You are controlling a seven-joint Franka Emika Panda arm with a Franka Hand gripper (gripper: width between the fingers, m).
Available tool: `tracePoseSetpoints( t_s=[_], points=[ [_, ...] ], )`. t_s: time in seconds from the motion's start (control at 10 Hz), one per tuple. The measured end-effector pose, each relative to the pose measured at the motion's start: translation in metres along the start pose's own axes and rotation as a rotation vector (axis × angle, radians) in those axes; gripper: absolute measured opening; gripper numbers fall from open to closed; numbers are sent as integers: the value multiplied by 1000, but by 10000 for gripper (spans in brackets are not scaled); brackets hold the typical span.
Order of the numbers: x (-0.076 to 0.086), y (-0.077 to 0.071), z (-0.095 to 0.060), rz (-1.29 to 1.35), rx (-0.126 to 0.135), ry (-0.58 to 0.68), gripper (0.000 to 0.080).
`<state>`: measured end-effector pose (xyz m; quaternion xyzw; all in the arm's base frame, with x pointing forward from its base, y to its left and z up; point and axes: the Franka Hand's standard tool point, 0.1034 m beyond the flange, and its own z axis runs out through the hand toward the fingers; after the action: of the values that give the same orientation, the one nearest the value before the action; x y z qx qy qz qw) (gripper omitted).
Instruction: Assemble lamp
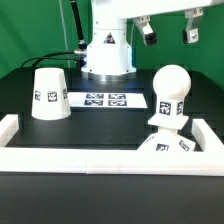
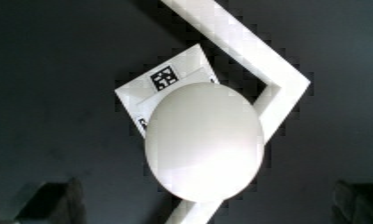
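On base point(image 1: 166, 144) stands bulb point(image 1: 170, 92), upright

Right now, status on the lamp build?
Gripper open, empty, raised above bulb. Bulb upright on base. Shade apart, unmounted. Nothing in the way.

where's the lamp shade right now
In the exterior view the shade stands rim-down on the table on the exterior view's left, just beside the marker board and well apart from the bulb on the right.
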<state>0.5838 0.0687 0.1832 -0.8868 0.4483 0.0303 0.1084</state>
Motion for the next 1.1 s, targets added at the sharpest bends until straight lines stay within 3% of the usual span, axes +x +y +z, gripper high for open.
tracePoseSetpoints(
  t_s=[0.2,0.4,0.5,0.8,0.9,1.0,1.1],
  points=[
    [-9,-6,21,-42,-13,20,699],
    [-12,3,25,-80,-31,7,699],
    [-6,16,20,-118,-39,3,699],
    [38,60,1,-253,-46,15,699],
    [45,72,3,-300,-44,27,699],
    [50,83,7,-278,-29,28,699],
    [48,80,7,-280,-30,27,699]
  ],
)
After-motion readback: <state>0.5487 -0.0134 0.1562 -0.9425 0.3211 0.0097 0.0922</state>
